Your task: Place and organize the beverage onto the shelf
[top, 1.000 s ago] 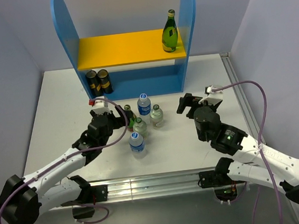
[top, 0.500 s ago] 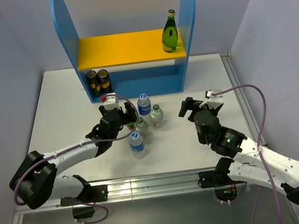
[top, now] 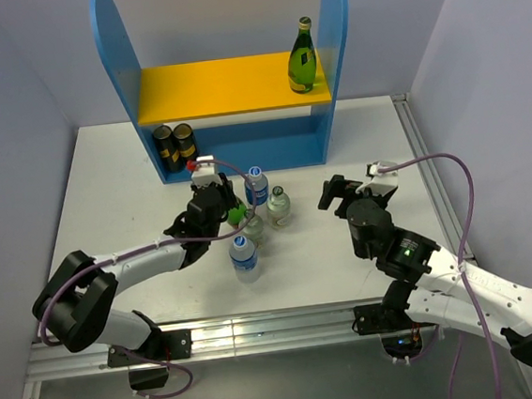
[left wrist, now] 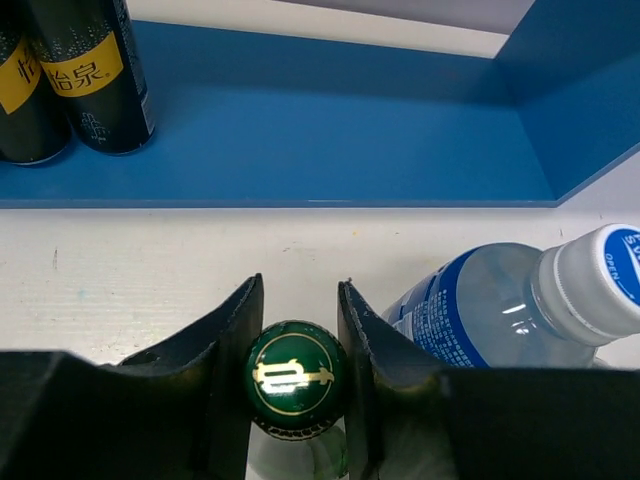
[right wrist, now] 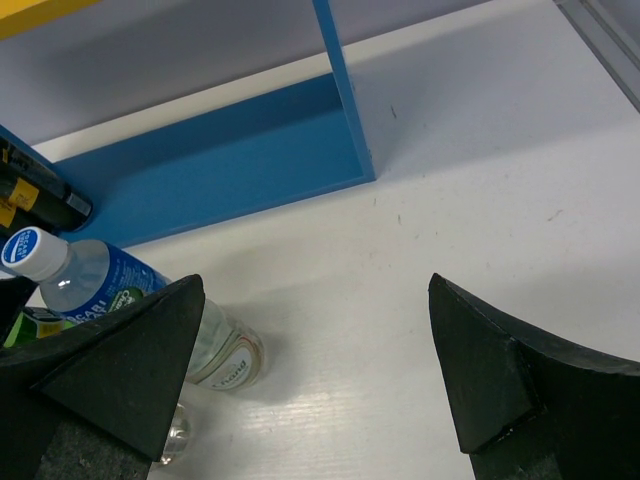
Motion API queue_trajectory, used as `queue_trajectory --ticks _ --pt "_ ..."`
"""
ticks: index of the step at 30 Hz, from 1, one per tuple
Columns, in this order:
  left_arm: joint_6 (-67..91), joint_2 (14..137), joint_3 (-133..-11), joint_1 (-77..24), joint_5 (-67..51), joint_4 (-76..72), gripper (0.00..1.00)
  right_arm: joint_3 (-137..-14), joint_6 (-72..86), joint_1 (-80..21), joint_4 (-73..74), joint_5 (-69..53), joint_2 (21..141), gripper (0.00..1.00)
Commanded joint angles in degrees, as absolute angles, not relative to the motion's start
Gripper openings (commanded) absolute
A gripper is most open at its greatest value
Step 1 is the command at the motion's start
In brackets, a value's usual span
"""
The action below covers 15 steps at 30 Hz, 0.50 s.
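Left pincer [left wrist: 300,285] is what has changed. Over the last second I have carried it off the bare table [top: 105,196] and into the huddle of bottles. Its fingers now stand one on each side of the second green bottle [left wrist: 296,378], seen from straight above and pressed close on both flanks. They already bite it.

Nothing else has shifted. The shelf [top: 332,52] stands at the far edge, and its yellow upper board [top: 217,86] carries only the first green bottle [top: 301,56], at the right end. My right pincer [right wrist: 315,290] has barely stirred; it hangs spread wide and empty, off to the right of the group.

Two blue-label water bottles [top: 256,187] and two short clear bottles [top: 279,208] wait on the table. The farther water bottle is just beside my left pincer's right finger. Two black-and-gold cans [left wrist: 75,75] sit on the blue base at the left.

I judge the reach finished and the pick in hand. This bottle belongs beside its twin, and I should lift it straight up so I do not knock its neighbour.
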<state>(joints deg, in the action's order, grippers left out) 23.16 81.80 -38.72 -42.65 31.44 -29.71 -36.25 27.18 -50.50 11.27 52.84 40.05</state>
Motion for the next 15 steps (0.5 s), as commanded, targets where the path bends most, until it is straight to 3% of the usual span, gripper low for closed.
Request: queue_trajectory --ticks 1,8,15 --pt "22.15 80.07 -40.96 -43.59 33.57 -30.25 0.00 -35.77 27.07 -50.80 8.79 53.35 39.29 1.00" --pt "19.78 73.75 -49.82 -44.12 37.26 -17.86 0.00 -35.25 27.42 -50.80 8.09 53.00 39.73 1.00" --pt "9.69 77.68 -74.33 -43.86 40.25 -4.41 0.00 -34.98 27.33 -50.80 6.95 52.56 40.60 1.00"
